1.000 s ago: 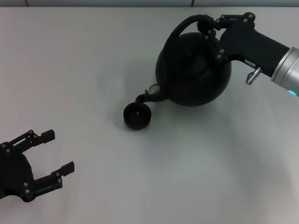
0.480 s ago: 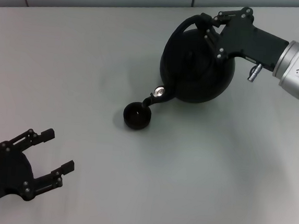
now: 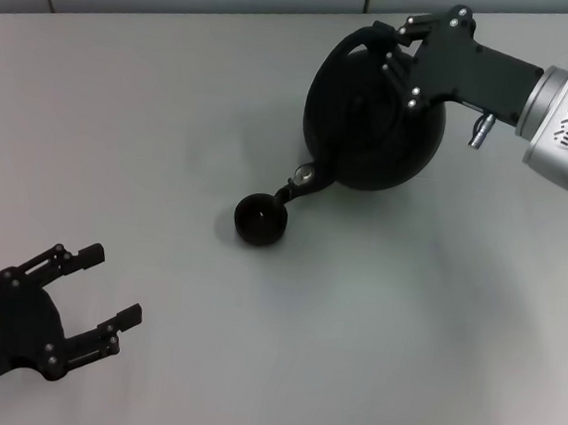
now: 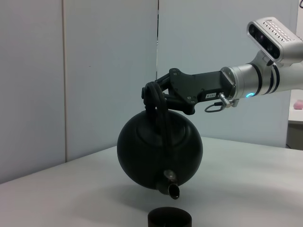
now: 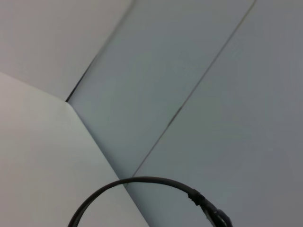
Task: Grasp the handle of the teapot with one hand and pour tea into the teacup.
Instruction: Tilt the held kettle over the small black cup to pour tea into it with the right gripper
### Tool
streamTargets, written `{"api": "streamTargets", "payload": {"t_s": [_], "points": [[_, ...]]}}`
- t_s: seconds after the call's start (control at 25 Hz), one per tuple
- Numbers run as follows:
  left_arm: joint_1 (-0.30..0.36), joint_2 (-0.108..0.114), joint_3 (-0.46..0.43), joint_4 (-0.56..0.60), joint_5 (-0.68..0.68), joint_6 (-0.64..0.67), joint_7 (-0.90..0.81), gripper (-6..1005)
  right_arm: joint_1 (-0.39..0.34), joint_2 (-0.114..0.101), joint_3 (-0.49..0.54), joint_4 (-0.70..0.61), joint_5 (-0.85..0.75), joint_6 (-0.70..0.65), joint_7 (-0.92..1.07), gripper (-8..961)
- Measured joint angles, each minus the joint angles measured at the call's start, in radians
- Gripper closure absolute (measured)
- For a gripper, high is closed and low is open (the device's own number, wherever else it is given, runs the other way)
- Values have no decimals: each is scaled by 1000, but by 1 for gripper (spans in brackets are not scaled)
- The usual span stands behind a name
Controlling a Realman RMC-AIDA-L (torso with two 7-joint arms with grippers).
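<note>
Teapot: we see the teapot [image 3: 371, 131] lifted clear of the counter [image 3: 173, 113] and tipped forward, its spout [image 4: 171, 189] angled down right above the teacup [image 3: 261, 218].
Weight: we judge it heavy for its size, round and matte black like cast iron; any tea inside would add shifting weight as it tips. We cannot see any stream at the spout.
Surface: matte and hard, so we expect fair friction but no give under the fingers.
Where to hold: the handle [image 4: 154, 101] is the only sensible place, near its top, so the pot hangs and pivots below the grip.
Right claw: our right claw [image 3: 396, 51] is pinching the handle near its crest, the arm reaching in from the right side of the counter.
Risk in the grip: we judge a round bail may twist in a two-finger pinch, so the pot could swing and shift the spout's aim.
Teacup: small, black, handleless, standing upright on the counter; we judge it light and easily nudged if the spout touches its rim.
Left claw: our left claw [image 3: 98, 296] rests spread wide, low at the near left of the counter, well apart from the teacup.
</note>
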Motion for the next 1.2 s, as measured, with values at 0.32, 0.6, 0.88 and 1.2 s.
{"api": "streamTargets", "payload": {"t_s": [0.32, 0.6, 0.88, 1.2], "points": [[-5, 0, 0, -10, 0, -1, 1, 201, 1, 1, -14, -7, 5, 1, -45, 886], [-5, 0, 0, -12, 0, -2, 2, 201, 8, 2, -14, -7, 6, -6, -54, 886], [-4, 0, 0, -12, -1, -1, 2, 200, 15, 4, -14, -4, 6, -6, -77, 886], [1, 0, 0, -12, -2, 0, 3, 201, 16, 6, -17, -3, 6, -6, -66, 886]]}}
